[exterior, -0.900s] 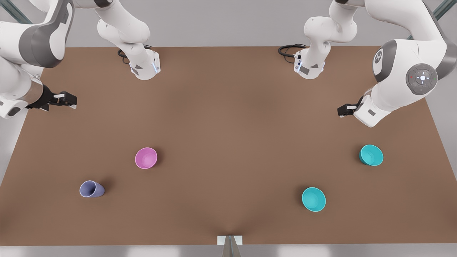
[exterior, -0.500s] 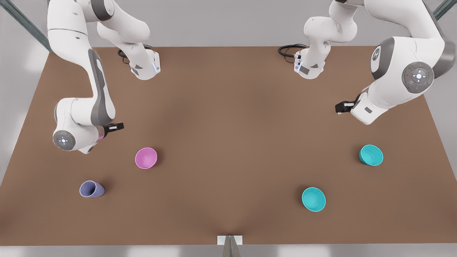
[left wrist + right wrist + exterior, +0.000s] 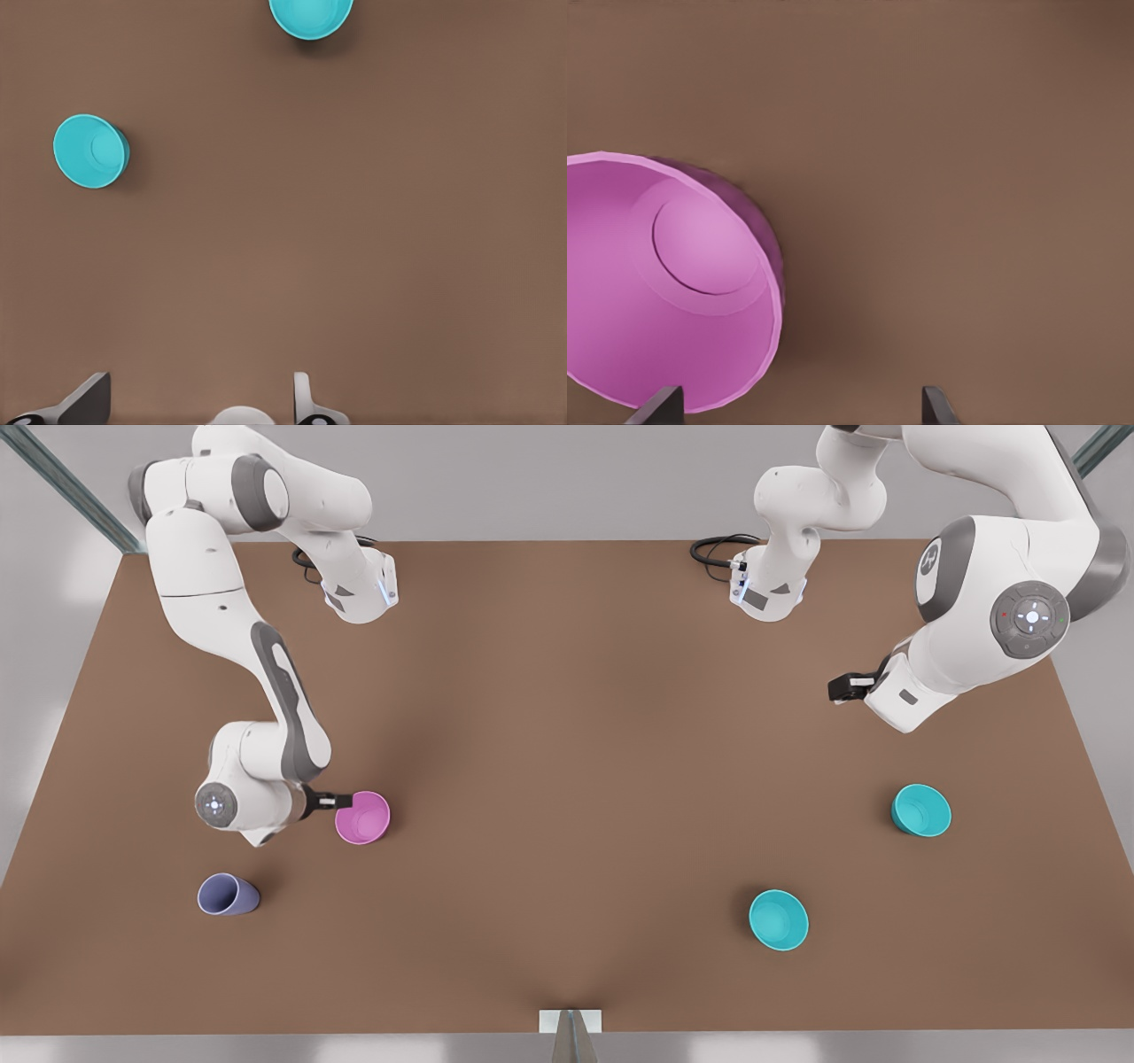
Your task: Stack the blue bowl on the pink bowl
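right end effector [image 3: 341,802] fingers spread, right at the pink bowl [image 3: 362,817] rim | left end effector [image 3: 837,688] released, we see it waiting well back from the blue bowl [image 3: 920,810]

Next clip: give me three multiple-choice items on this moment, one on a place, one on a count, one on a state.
1. Where over the table is the right end effector?
A) at the pink bowl's rim
B) mid-table
C) at the far edge

2. Teal-toned bowls on the table:
A) one
B) two
C) three

3. The blue bowl is:
A) stacked on the pink bowl
B) held
C) standing alone

Answers:
1. A, its open fingertips meet the pink rim.
2. B, the blue bowl plus the lighter turquoise bowl.
3. C, the left end effector hovers apart, open.
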You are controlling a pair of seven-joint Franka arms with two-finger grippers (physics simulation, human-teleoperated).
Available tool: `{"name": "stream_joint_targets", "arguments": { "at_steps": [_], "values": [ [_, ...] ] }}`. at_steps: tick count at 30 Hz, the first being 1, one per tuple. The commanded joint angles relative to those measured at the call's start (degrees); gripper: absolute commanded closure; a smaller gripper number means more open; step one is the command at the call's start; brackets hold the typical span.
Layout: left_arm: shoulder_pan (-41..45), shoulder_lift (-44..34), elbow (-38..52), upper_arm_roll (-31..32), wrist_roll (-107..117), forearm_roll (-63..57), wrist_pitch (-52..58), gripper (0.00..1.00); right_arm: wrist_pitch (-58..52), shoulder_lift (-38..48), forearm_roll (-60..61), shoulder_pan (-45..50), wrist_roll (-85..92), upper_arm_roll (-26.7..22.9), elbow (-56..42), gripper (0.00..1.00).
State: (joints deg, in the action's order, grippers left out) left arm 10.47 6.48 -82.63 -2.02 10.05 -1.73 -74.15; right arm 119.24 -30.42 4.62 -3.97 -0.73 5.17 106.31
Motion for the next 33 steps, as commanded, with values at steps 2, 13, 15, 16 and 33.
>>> {"name": "stream_joint_targets", "arguments": {
  "at_steps": [2,13,15,16,33],
  "values": [
    [-0.01,-0.15,0.1,-0.01,0.15,-0.03,0.23,0.0,4.78,-1.04,1.97,0.1,-6.65,0.02,0.04,0.0],
    [0.6,0.03,-0.08,0.26,0.94,-0.03,0.85,0.0,7.59,-4.38,3.11,0.63,-5.86,0.46,-0.49,0.61],
    [0.96,-0.06,0.1,0.35,0.94,-0.03,0.85,0.0,7.42,-4.38,3.11,0.54,-5.6,0.98,-0.75,0.79],
    [0.96,-0.15,0.01,0.35,0.85,-0.03,0.85,0.0,7.33,-4.38,3.11,0.54,-5.51,0.98,-1.02,0.79],
    [0.96,0.03,0.01,0.35,0.85,-0.03,1.11,0.0,12.42,-31.98,19.46,25.94,-42.51,9.16,-48.39,0.79]
  ]
}}
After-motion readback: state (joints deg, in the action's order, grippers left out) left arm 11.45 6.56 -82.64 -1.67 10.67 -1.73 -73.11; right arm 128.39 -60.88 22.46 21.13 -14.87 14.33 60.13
